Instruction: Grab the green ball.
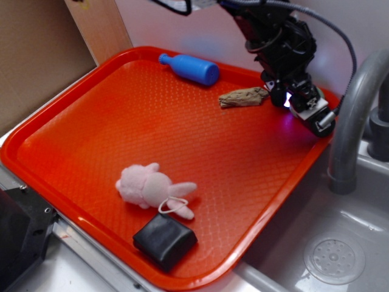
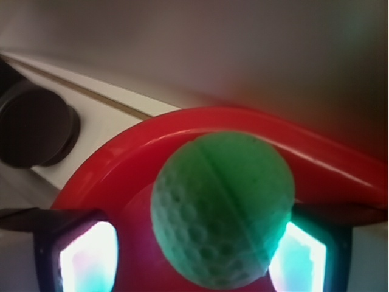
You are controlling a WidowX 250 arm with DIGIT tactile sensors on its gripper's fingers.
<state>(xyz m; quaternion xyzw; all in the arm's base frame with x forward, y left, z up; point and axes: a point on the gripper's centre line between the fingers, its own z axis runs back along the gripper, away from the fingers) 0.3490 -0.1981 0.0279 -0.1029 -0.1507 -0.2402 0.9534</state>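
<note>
The tool (image 2: 213,255) sat at the far right corner of the red tray (image 2: 121,164), its glowing pads (image 2: 91,258) spread to either side of the green ball (image 2: 222,210), which filled the gap between them; whether the pads touched it could not be told. To grab well, the tool should probably close evenly across the ball's widest part, gently, since a round dimpled ball could squirt toward the tray rim.

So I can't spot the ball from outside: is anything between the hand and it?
Nothing visible. In the wrist view the green ball sits right between the fingers, by the tray rim.
</note>
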